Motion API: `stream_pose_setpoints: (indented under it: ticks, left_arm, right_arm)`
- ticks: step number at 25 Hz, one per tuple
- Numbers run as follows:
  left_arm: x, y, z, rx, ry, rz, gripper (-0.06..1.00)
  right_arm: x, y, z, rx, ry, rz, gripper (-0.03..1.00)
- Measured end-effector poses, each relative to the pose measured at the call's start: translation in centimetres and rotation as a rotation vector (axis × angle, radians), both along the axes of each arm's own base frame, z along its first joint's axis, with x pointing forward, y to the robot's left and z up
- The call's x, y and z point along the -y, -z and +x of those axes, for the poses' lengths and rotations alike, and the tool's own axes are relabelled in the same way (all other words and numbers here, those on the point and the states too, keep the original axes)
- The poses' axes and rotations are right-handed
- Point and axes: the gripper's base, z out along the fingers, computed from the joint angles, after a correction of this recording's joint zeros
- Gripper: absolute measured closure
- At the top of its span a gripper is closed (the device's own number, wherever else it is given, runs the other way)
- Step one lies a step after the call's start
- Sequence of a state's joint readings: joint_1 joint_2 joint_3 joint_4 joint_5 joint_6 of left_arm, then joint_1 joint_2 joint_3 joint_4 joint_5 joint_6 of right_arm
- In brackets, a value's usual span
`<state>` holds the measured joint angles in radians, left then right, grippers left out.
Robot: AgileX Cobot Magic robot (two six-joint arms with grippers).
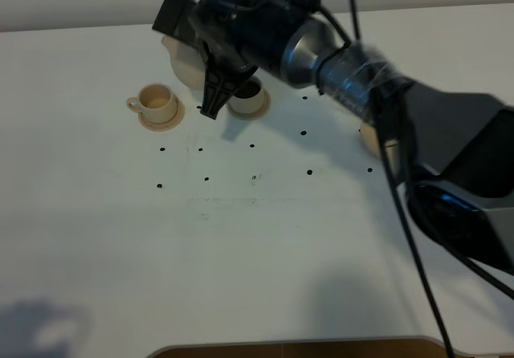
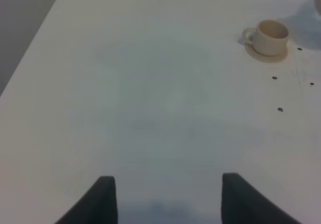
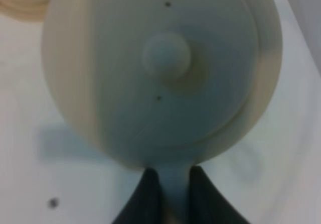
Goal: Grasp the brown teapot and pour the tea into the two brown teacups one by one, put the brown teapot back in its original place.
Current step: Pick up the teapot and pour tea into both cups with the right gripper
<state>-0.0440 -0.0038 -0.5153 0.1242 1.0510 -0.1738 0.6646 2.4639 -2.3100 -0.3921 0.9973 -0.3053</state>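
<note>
— Right hand?
— Right gripper [image 3: 173, 189] clenched on the loop handle of the brown teapot [image 3: 160, 73]; dark fingers [image 3: 144, 201] flank it.
— The pot?
— Smooth tan ceramic, round; knobbed lid square to the wrist camera; handle toward the gripper, spout unseen; tilt unclear. From above: far left of the white table [image 1: 257, 246], mostly hidden by the arm [image 1: 337, 61]; behind and between left teacup [image 1: 157, 99] and half-covered right teacup [image 1: 249, 97].
— Left?
— Left gripper [image 2: 168, 189] spread, empty.

teapot [image 3: 160, 73] pale tan; teacup [image 1: 157, 99] tan; table [image 1: 241, 237] white, scattered small dark dots; arm [image 1: 265, 33] black, silver band.
</note>
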Motion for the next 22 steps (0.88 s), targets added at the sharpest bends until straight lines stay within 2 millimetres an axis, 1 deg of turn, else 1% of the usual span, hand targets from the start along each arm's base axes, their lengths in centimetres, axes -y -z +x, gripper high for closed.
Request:
stream_pose_setpoints:
  ticks: [4, 7, 14, 22]
  left_arm:
    - [0.0, 0.0, 0.0, 0.0, 0.0, 0.0, 0.45]
    - [0.0, 0.0, 0.0, 0.0, 0.0, 0.0, 0.45]
    - [0.0, 0.0, 0.0, 0.0, 0.0, 0.0, 0.45]
    - [0.0, 0.0, 0.0, 0.0, 0.0, 0.0, 0.45]
  right_arm:
    - [-0.3, 2.1, 1.1, 0.067, -0.099, -0.105, 0.85]
    - [-0.4, 3.0, 1.6, 0.12, -0.156, -0.173, 0.85]
    - [-1.2, 3.9, 1.7, 0.187, -0.266, -0.307, 0.85]
    - [-2.9, 4.4, 0.8, 0.248, -0.359, -0.427, 0.85]
